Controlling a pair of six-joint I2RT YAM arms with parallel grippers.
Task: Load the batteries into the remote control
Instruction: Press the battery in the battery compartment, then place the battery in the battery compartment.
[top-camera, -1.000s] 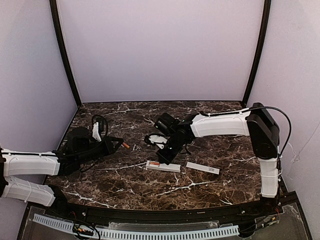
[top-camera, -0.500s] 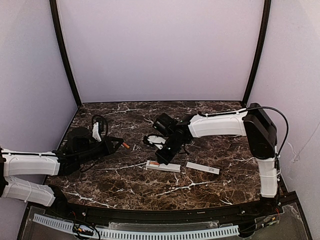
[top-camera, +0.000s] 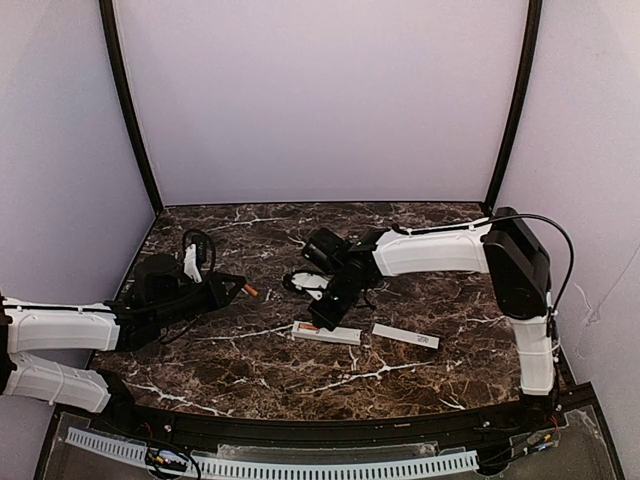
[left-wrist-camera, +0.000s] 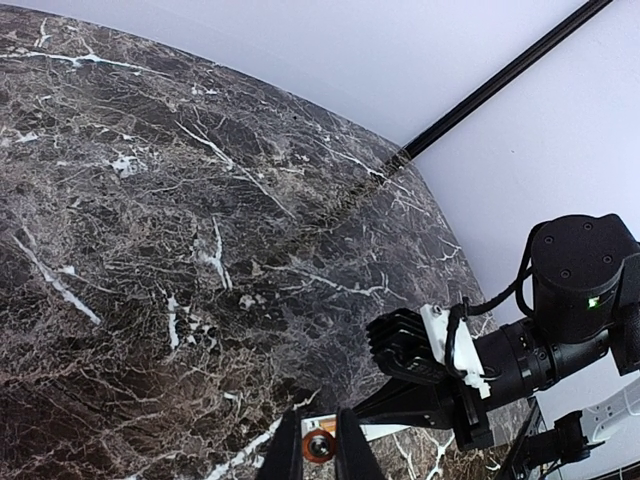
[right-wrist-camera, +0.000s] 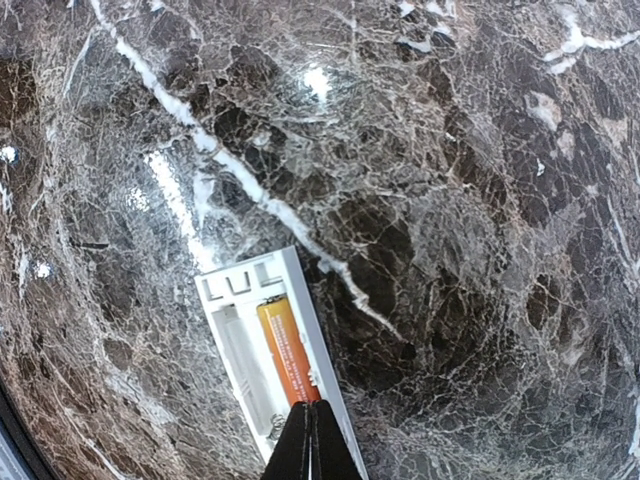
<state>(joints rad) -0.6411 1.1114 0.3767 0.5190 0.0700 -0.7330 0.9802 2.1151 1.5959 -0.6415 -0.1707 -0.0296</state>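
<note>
**One battery in, one waiting**

The remote (right-wrist-camera: 262, 300) lies on the table with one battery (right-wrist-camera: 285, 350) in its recess; the neighbouring slot is empty. Your right gripper (right-wrist-camera: 308, 432), fingers pressed together and empty, sits at that battery's end, so press straight down and gently. Your left gripper (left-wrist-camera: 320, 452) pinches the second battery (left-wrist-camera: 319, 445), well apart. Bring it across once the right arm is clear.

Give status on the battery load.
Done: one battery lies in the remote control's recess, the shut right gripper at its end. In hand: the left gripper holds the second battery. Left: fill the empty slot beside it.
</note>
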